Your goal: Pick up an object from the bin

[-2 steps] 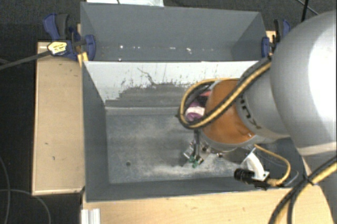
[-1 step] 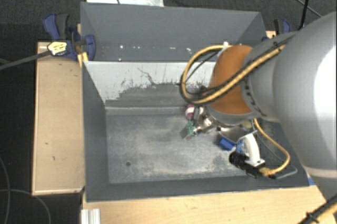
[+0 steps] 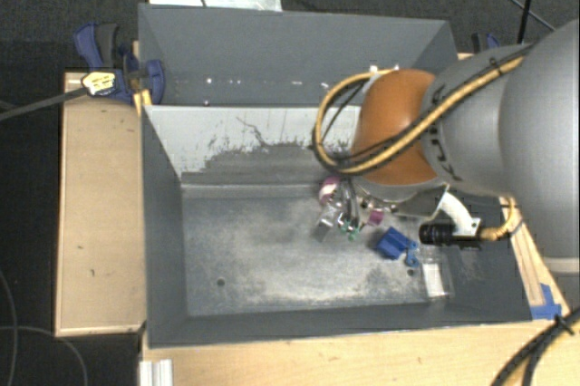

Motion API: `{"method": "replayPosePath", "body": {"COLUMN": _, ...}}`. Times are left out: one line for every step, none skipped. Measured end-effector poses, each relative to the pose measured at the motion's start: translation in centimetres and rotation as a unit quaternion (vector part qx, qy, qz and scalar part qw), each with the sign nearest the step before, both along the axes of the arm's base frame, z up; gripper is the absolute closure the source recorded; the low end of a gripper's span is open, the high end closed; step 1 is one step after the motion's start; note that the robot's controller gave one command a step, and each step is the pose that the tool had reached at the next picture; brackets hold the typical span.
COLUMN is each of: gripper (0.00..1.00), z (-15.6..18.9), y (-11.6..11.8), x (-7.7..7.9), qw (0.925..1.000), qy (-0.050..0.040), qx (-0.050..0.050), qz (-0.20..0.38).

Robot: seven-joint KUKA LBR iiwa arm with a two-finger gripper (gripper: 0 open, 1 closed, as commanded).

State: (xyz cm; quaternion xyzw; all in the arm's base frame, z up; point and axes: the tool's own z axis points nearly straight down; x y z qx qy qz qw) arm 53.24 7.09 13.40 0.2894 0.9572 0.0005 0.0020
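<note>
Blue piece (image 3: 392, 244): laid on the bin (image 3: 227, 266) floor, right of centre, just beside the gripper, at its lower right.
Gripper (image 3: 337, 219): positioned low over the floor; opening and hold cannot be told.
Clear packet (image 3: 434, 278): seen near the blue piece.

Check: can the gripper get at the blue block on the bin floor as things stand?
Probably yes. The blue block lies uncovered on the bin floor, close beside the gripper, with nothing on top of it. A small pale piece lies apart from it.
</note>
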Motion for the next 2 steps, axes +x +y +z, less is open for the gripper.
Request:
{"method": "replayPosePath", "body": {"gripper": 1.0, "z": -1.2, "y": 1.9, "x": -0.9, "qw": 0.9951, "qy": 0.0028, "qx": 0.0, "qz": -0.099}}
{"method": "replayPosePath", "body": {"gripper": 1.0, "z": 8.2, "y": -0.7, "x": 0.3, "qw": 0.9945, "qy": -0.003, "qx": 0.001, "qz": -0.104}}
